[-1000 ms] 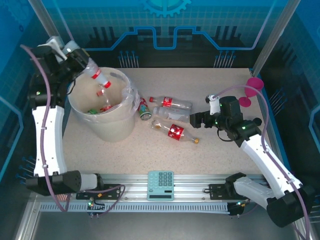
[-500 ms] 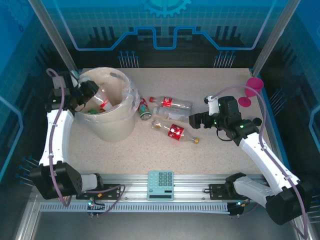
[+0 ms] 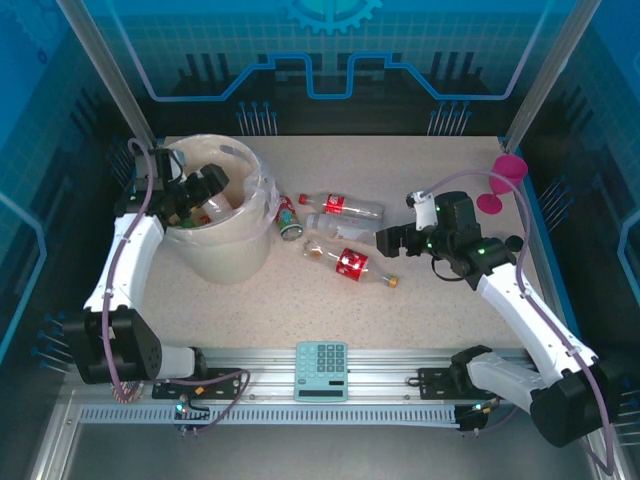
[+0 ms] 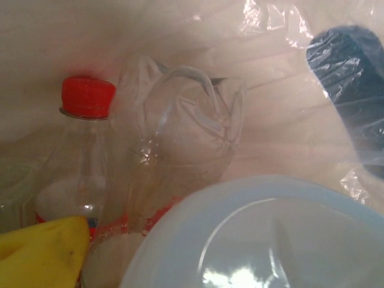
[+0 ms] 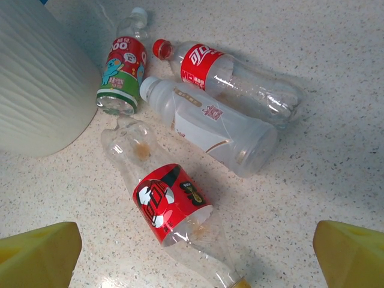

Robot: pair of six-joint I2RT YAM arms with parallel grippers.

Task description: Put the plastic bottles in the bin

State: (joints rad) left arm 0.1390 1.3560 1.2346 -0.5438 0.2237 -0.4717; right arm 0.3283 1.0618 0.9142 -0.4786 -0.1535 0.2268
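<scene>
Having sunk from above the bin into its mouth, left gripper beside a red-capped bottle, grip unreadable; right gripper spread empty over four bottles lying beside bin.

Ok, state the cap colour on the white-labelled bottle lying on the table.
White cap, clearest in the right wrist view.

top view overhead; left wrist inside bin, right wrist over bottles
</scene>
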